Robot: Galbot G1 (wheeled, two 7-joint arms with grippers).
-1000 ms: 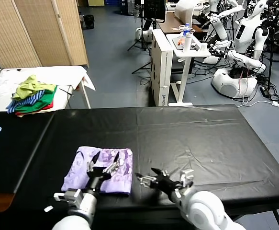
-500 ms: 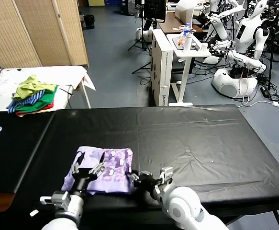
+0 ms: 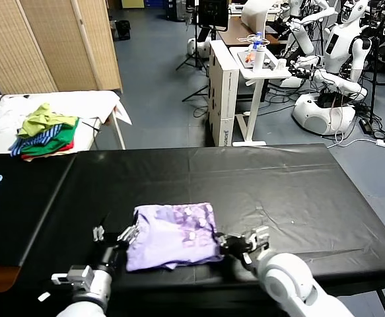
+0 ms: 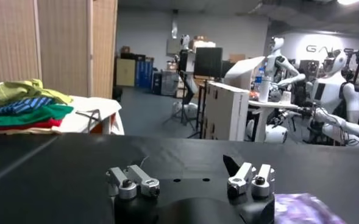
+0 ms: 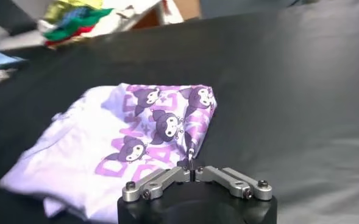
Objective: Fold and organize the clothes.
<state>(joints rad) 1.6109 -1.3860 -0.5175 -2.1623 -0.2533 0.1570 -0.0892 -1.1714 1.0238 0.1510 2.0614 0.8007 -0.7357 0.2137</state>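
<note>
1. Right pincer [image 5: 192,171] is squeezed tight on the near right edge of the shirt [image 3: 175,234]. Its two tips are pressed together, with a bit of thin purple cloth caught between them.
2. Left pincer [image 4: 188,179] has its tips wide apart. It holds nothing. It sits high over the bench [image 3: 291,191], just off the shirt's left edge.
3. The shirt lies flat on the black bench, right in front of the right pincer and to the right of the left one. It is folded into a small, rough square. The cartoon print faces up on the side near the right pincer.
4. I think the step now is tidying: the folding looks mostly done, and the right pincer has a pinch on the edge so it can pull or turn the shirt.
5. The next move needs a slow, gentle pull. The cloth is thin and soft, so a quick tug could open the folds or bunch them up.
6. The left pincer could help by pressing down or grabbing its own side, so the shirt keeps its shape.
7. Far behind the left pincer sits a pile of other clothes [image 3: 43,131] on a white table. That pile should be left alone.
</note>
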